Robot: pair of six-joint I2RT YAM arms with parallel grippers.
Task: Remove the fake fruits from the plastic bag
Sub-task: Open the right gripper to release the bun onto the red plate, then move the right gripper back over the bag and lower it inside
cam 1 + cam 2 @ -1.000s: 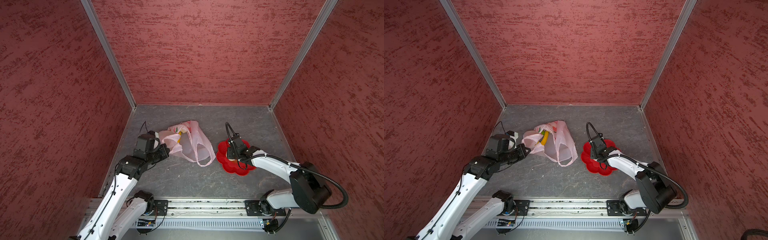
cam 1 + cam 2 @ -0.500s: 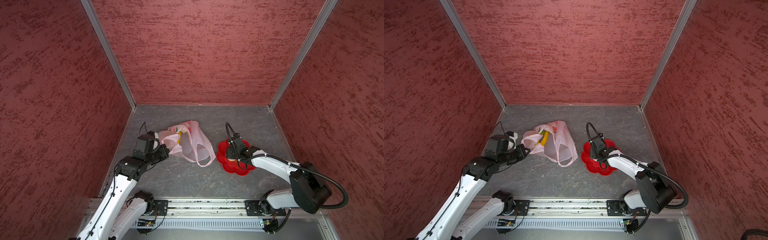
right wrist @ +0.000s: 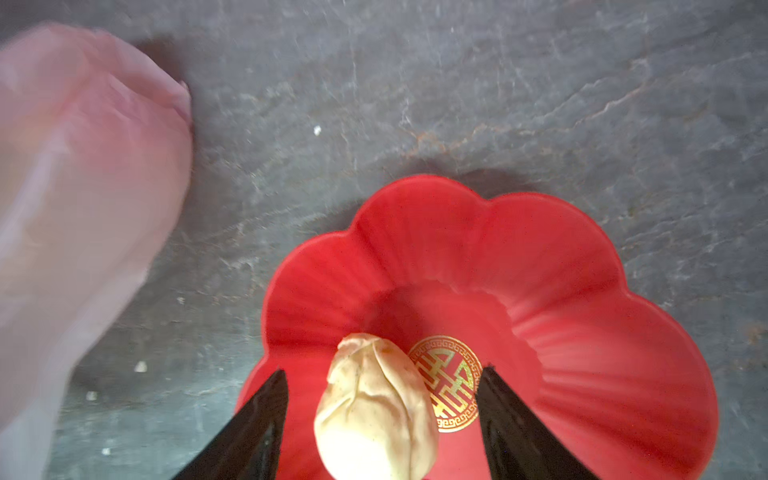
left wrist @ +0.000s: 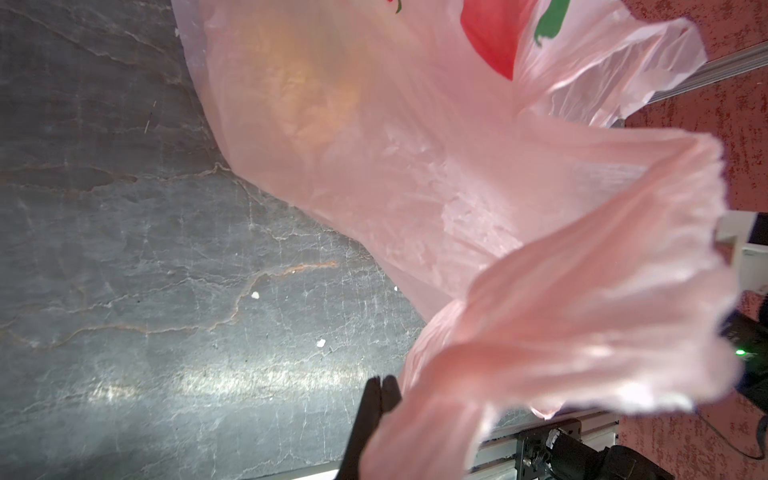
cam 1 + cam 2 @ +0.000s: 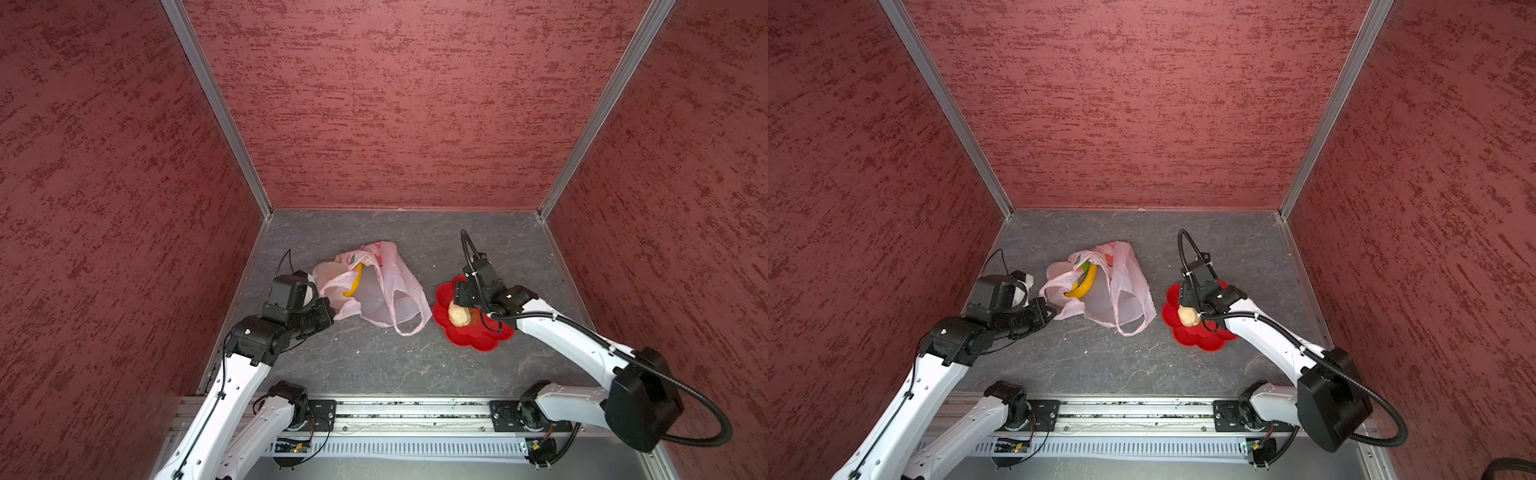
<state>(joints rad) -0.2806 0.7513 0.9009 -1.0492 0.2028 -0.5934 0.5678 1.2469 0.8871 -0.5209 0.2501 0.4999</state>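
The pale pink plastic bag (image 5: 386,291) (image 5: 1121,295) lies crinkled left of centre on the floor. A yellow banana (image 5: 354,282) (image 5: 1086,282) shows in its mouth. An orange-yellow shape (image 4: 311,95) glows through the plastic (image 4: 436,174). My left gripper (image 5: 331,311) (image 5: 1052,311) (image 4: 381,384) is shut on the bag's near left edge. A pale beige lumpy fruit (image 5: 459,314) (image 5: 1189,316) (image 3: 374,407) lies in the red flower-shaped dish (image 5: 478,338) (image 5: 1202,338) (image 3: 582,316). My right gripper (image 5: 457,300) (image 3: 384,370) stands open just above it, a finger on each side, neither touching.
Red textured walls close in the grey stone floor (image 5: 374,365) on three sides. The bag's loop handle (image 5: 409,328) trails toward the dish. The arm bases and a metal rail (image 5: 415,415) run along the near edge.
My right gripper's jaws have spread wider over the dish, and the beige fruit now lies free between them. The left gripper keeps its hold on the bag.
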